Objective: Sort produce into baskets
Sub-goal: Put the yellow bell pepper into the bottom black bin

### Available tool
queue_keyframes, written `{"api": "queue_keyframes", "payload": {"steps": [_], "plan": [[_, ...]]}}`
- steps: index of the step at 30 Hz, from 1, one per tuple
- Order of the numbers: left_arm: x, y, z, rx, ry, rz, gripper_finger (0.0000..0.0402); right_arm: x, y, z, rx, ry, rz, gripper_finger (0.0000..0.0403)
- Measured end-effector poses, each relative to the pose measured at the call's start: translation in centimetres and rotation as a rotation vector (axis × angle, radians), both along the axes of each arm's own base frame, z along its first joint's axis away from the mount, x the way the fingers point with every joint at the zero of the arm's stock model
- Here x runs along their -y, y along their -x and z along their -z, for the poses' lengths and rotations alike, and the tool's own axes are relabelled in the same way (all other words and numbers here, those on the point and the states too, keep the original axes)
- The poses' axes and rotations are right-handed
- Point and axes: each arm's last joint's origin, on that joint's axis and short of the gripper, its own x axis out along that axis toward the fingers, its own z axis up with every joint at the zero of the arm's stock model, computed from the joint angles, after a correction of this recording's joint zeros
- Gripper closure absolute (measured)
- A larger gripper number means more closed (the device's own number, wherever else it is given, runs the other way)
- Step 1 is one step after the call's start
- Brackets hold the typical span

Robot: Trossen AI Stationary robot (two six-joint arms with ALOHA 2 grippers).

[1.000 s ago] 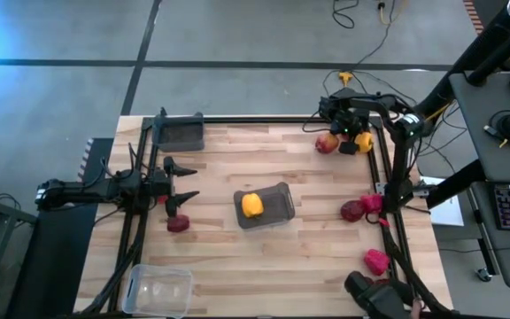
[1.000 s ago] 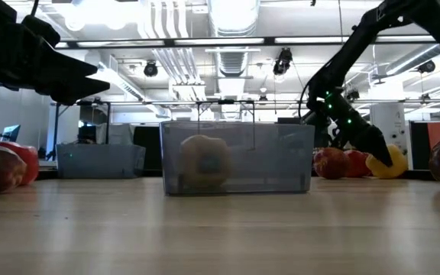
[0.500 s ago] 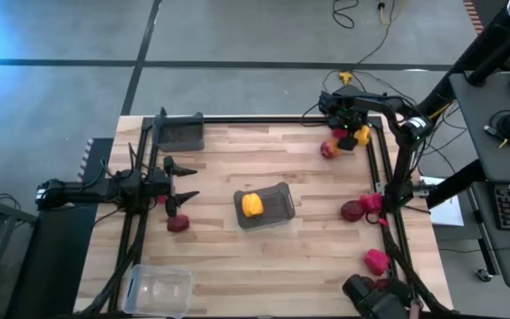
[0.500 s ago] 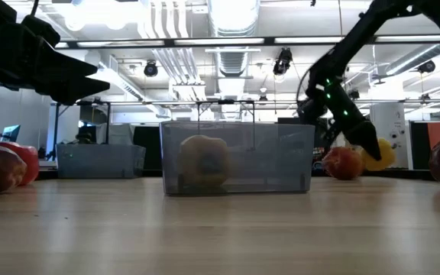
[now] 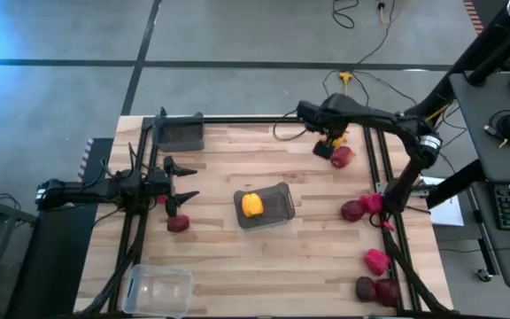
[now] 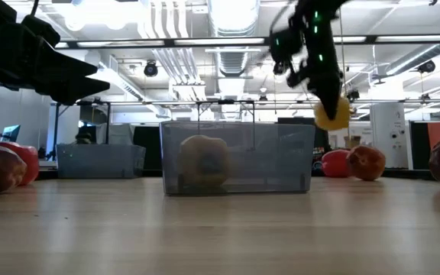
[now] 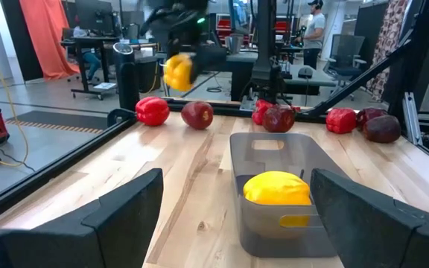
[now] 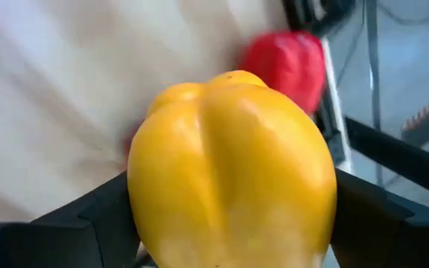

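Yellow pepper [image 8: 232, 171] clamped between right fingers [image 8: 88, 216].

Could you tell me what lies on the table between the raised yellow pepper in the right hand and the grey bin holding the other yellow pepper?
Nothing: in the high view, only bare wood separates the held pepper in the right hand from the centre bin.

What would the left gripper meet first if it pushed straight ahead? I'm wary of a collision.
Probably the grey basket holding a yellow pepper; the left gripper points at it, open.
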Motion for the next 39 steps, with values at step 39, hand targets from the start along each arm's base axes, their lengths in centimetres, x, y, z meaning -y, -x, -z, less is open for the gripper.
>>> {"api": "queue_keyframes", "payload": {"steps": [39], "plan": [[0.0,0.0,0.0,0.0,0.0,0.0,0.0078,-17.9,-13.8,7.5,0.379,-0.189,0.086,0.0066]]}}
